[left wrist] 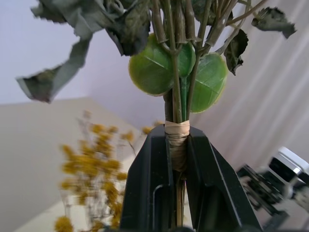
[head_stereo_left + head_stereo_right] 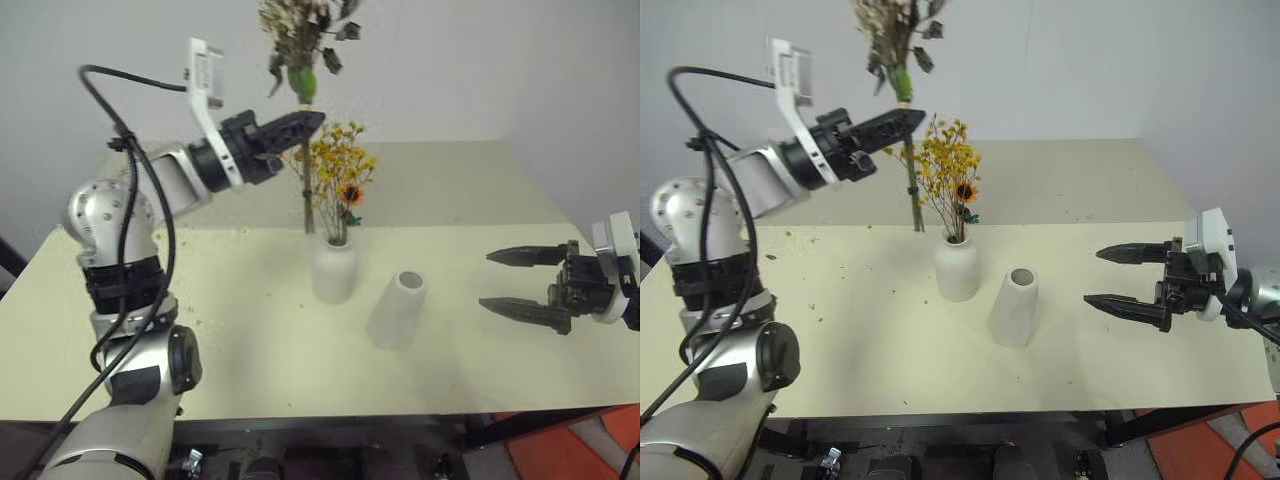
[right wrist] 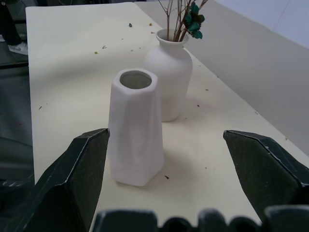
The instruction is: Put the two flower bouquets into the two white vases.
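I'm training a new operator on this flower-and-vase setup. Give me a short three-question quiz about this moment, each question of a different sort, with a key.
1. True or false: the taller vase already holds flowers.
2. Multiple choice: the left gripper is
A. open above the table
B. shut on the larger bouquet
C. shut on the squat vase
3. Fill in: the yellow bouquet stands in the ____ vase.

Key: 1. False, its mouth is empty. 2. B, its jaws clamp the tied stems, held up above the table. 3. Squat. The right gripper waits open beside the taller vase.
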You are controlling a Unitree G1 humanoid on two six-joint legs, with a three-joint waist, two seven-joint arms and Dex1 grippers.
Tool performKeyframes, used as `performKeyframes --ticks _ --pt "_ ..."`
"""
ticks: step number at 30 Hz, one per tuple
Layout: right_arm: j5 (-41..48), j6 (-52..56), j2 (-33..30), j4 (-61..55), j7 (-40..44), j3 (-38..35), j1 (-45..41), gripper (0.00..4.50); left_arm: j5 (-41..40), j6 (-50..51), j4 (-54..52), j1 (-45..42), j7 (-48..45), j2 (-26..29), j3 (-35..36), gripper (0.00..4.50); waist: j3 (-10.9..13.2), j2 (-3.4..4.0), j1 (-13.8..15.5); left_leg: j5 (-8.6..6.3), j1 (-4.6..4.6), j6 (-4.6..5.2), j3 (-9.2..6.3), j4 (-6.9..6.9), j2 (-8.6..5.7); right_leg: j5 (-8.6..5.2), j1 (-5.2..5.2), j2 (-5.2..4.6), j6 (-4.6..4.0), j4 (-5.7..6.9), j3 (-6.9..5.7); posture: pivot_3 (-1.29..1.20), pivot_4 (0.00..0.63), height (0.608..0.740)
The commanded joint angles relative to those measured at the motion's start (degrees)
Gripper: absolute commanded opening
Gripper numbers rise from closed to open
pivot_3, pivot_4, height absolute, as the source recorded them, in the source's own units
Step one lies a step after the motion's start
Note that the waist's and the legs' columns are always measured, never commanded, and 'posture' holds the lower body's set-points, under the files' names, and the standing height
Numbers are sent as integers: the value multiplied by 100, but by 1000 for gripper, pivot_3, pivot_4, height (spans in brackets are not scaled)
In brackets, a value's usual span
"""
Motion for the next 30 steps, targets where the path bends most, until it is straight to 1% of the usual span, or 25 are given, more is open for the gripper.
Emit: performKeyframes --ticks 1,8,11,15,19,24,27,30 --pt "91 -82 -1 -179 -76 -262 30 4455 -199 -191 -82 -312 -310 -174 -229 136 0 0 -1 0 0 0 0 0 0 0 0 0 0 0 0 0 150 740" --pt "81 -107 66 -210 -208 -192 -39 4455 -54 -629 -1 -401 -1151 -452 -943 136 0 0 -17 0 4 0 1 0 0 0 2 1 0 1 2 0 150 740" --pt "86 -116 108 -252 -244 -203 -19 4455 35 -909 -132 -272 -1429 -571 -1201 136 0 0 -10 0 3 0 1 0 0 0 1 1 0 0 3 0 150 740" --pt "103 -116 141 -314 -284 -262 49 4455 316 -1694 -270 57 -1771 -893 -1453 136 0 0 -3 0 3 0 1 0 0 0 3 1 0 -3 3 0 150 740" --pt "105 -114 151 -322 -309 -281 54 4455 613 -2444 -197 343 -1996 -1296 -1698 136 0 1 3 0 3 0 2 0 -1 0 3 1 0 -3 3 0 150 740" --pt "115 -96 157 -356 -326 -323 74 4455 954 -2885 -160 621 -2195 -1479 -2033 136 -1 1 -3 0 3 0 3 -1 -1 -1 3 2 0 -3 6 0 150 740" --pt "120 -89 155 -375 -334 -361 104 4455 1351 -3319 -81 832 -2336 -1544 -2310 136 -1 1 1 0 4 0 3 0 -1 -1 4 2 0 -2 7 0 150 740" --pt "151 -76 154 -379 -346 -398 111 4455 1563 -3541 -31 929 -2367 -1608 -2439 136 -1 1 4 0 3 0 3 0 -1 -1 4 2 0 -3 7 0 150 740"
